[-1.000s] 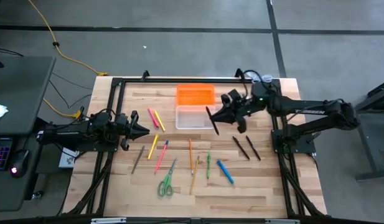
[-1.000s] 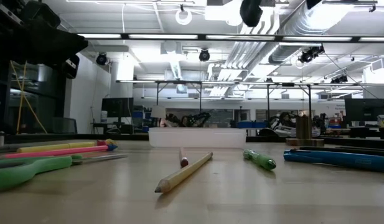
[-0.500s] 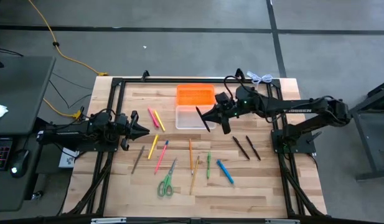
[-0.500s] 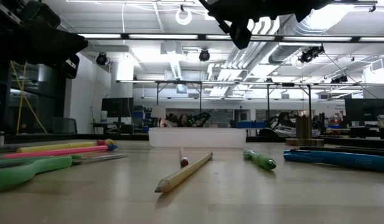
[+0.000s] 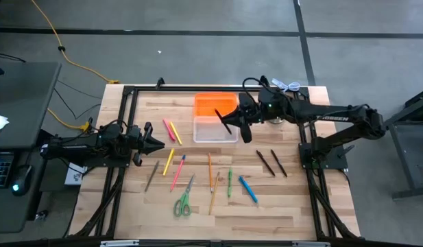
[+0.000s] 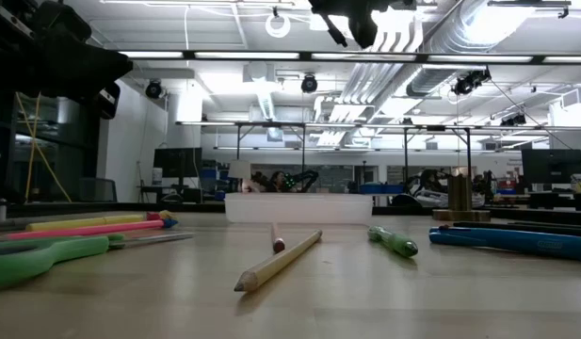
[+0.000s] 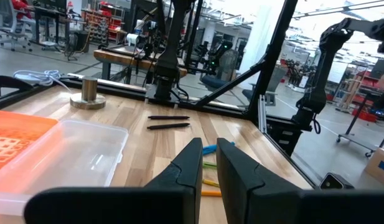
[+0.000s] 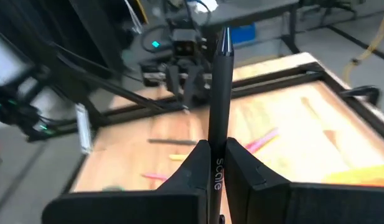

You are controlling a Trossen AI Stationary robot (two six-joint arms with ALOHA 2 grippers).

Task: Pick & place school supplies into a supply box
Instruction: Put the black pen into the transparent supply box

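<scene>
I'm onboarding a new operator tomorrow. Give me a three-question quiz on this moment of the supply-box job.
1. True or false: the right tool is shut on a dark pen.
2. Over what does the right tool hang? A) the green-handled scissors B) the clear supply box C) the blue marker
3. Fill in: the left tool waits at the table's ___ side, holding nothing.

Key: 1 true; 2 B; 3 left
</scene>
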